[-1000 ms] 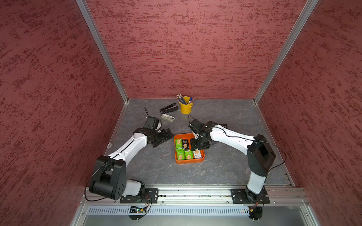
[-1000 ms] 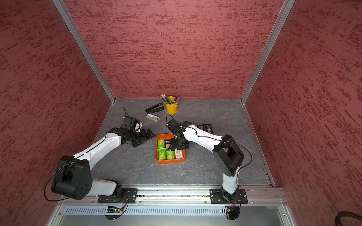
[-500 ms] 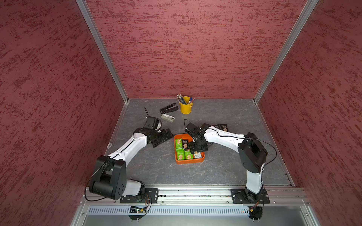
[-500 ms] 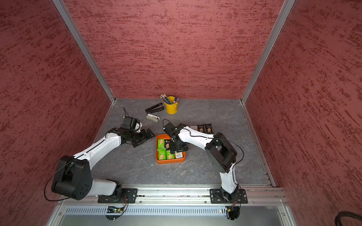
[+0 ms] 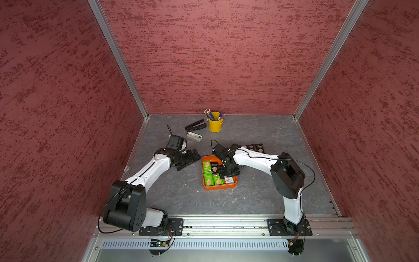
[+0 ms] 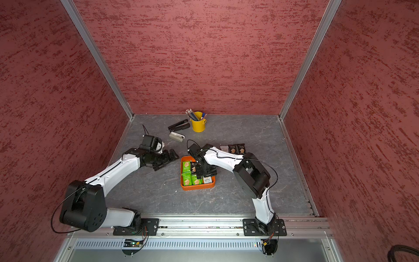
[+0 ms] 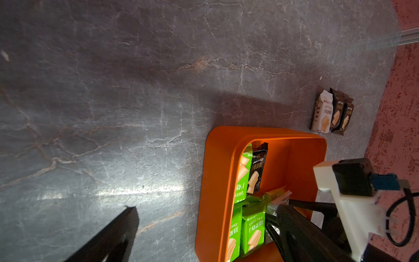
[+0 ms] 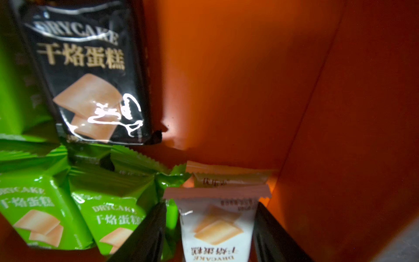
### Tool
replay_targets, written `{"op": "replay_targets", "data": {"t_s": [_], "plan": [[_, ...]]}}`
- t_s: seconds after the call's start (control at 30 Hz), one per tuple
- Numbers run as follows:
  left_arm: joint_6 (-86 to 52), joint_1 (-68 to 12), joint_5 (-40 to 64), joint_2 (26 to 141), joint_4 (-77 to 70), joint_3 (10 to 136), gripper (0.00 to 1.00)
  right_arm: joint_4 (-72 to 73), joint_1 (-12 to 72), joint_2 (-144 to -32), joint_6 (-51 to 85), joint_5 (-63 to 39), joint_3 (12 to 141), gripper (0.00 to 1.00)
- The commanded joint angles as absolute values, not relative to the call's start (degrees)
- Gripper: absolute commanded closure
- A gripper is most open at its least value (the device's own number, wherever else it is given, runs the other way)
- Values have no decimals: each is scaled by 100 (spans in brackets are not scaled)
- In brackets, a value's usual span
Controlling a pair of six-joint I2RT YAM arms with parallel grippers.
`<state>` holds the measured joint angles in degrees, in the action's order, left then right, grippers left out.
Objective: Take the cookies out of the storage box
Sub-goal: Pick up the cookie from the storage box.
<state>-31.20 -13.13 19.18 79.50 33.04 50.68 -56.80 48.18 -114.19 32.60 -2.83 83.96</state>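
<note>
- Top views: in both top views a shallow square orange plastic storage box sits on the grey marbled surface between the two arms.
  - Bright green cookie packets fill the box's left side. A black cookie packet lies beside them toward the back, and a white cookie packet lies in the near right corner.
  - The right fingers reach down into the box at the white packet.
  - The left fingers hang low just outside the box's left wall, spread wide with nothing between them.
  - Three loose packets, two black and one white, lie side by side on the surface behind the right arm, outside the box.
  - At the back stand a yellow metal pencil cup, a black stapler and a grey-white stapler-like device.
- Left wrist view: one left finger shows over bare surface, apart from the box's outer wall. Green packets and the black packet lie inside, and the three loose packets lie beyond the box. The dark parts reaching into the box are the right gripper's fingers.
- Right wrist view: the right fingers stand partly open, one on each side of the white packet.
  - One finger is at the packet's edge. The other shows a narrow gap and is wedged next to a green packet, so no grip has closed on the packet.
  - A pale yellow packet lies partly under the white one, and the black packet lies on the box's orange floor.
</note>
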Motion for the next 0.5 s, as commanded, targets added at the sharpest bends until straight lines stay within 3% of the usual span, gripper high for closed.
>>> {"op": "replay_targets", "data": {"t_s": [0.0, 0.2, 0.37, 0.47], "plan": [[-3076, -1257, 1882, 7850, 3380, 4977, 0, -5739, 4843, -11503, 3331, -18, 8494, 38], [-3102, -1257, 1869, 7744, 3380, 4905, 0, -5722, 4848, -11513, 3349, -4, 8508, 44], [-3102, -1260, 1855, 7665, 3375, 4852, 0, -5713, 4851, -11466, 3366, 0, 8531, 59], [-3111, -1253, 1855, 7633, 3375, 4826, 0, -5696, 4852, -11385, 3388, 0, 8531, 60]]}}
